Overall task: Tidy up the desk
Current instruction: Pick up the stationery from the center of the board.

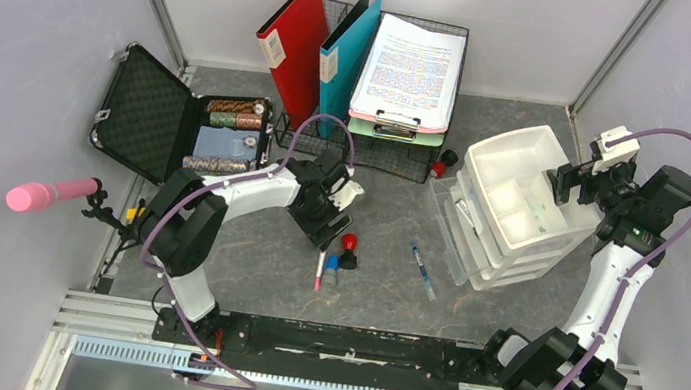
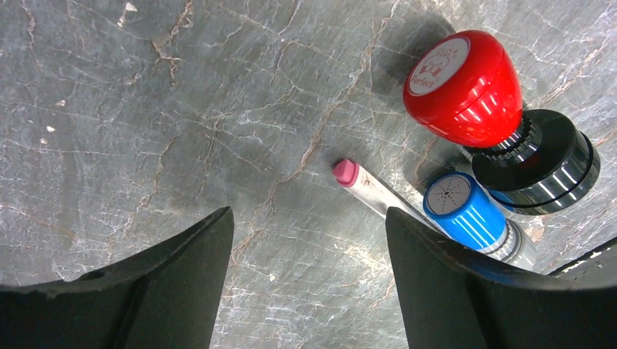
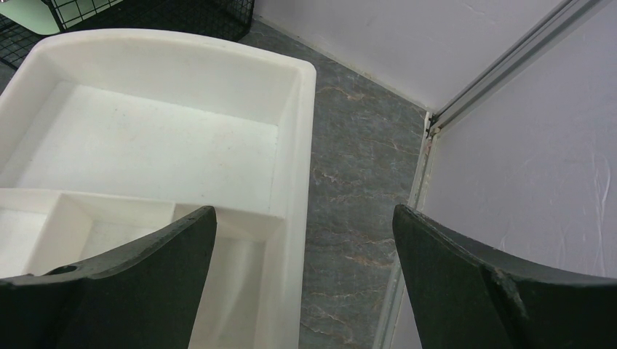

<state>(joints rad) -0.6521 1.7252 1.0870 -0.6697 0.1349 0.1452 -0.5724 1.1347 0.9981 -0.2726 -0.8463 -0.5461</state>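
Note:
The dark stone-look desk carries a small cluster of stationery. My left gripper hovers open just left of the cluster, with only bare desk between its fingers. In the cluster are a red-knobbed stamp with a black round base, a blue-capped stamp and a pink-tipped pen. From above, the left gripper sits just beside the red stamp. My right gripper is open and empty above the right rim of the white drawer unit's top tray.
A blue pen lies alone mid-desk. A wire basket at the back holds a red folder, a teal folder and a clipboard. An open black case stands at the left, a small red stamp beside the basket.

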